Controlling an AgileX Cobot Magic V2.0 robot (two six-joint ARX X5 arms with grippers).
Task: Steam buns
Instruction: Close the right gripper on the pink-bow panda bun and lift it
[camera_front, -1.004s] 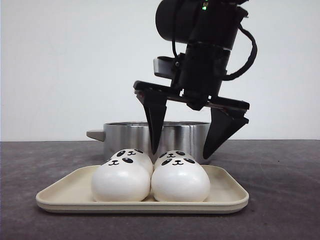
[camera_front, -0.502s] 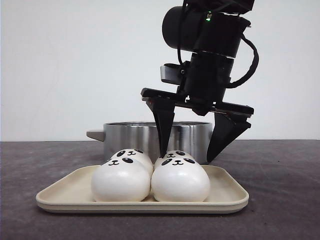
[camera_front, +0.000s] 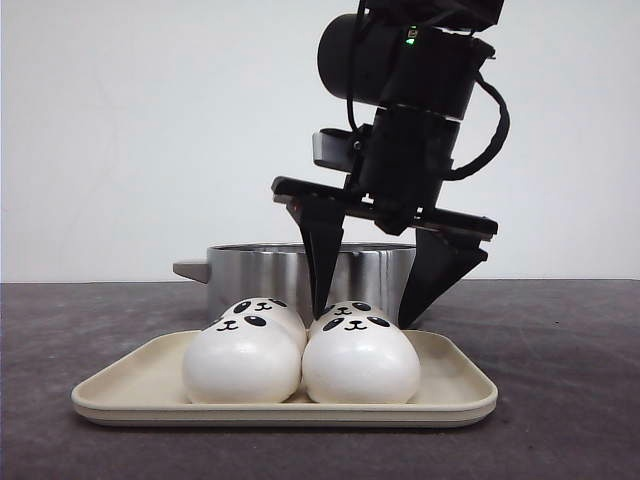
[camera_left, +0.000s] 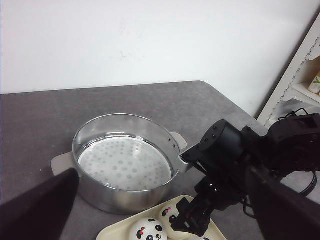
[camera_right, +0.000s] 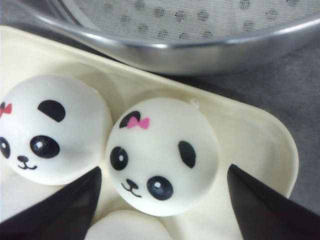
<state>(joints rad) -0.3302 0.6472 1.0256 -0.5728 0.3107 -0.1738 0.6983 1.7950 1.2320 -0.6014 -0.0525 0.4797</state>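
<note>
the right pincer (camera_front: 365, 312) hangs spread wide over the back of the tray, its two dark fingers (camera_front: 322, 262) pointing down on either side of the rear right bun (camera_right: 161, 155) and gripping nothing. in the right wrist view that bun, with a pink bow by one ear, sits squarely between the two fingertips, with a gap on each side.

the buns (camera_front: 300, 352) lie packed together, touching, on a cream tray (camera_front: 130, 385): from the front two are near the viewer and two more peek out behind them, all with panda faces up. the bun (camera_right: 47, 129) next to the targeted one also wears a small red bow.

at twelve o'clock from the tray stands a shiny metal steamer pot (camera_left: 124, 162), just beside the tray's far edge, its perforated floor bare and a flat handle at each side. tray and pot both rest on a dark grey desk (camera_front: 560, 340).

the left pincer (camera_left: 165, 200) shows only as two dark fingers spread far apart at the edges of its own wrist view, looking down on the pot from above; it is released and grips nothing.
</note>
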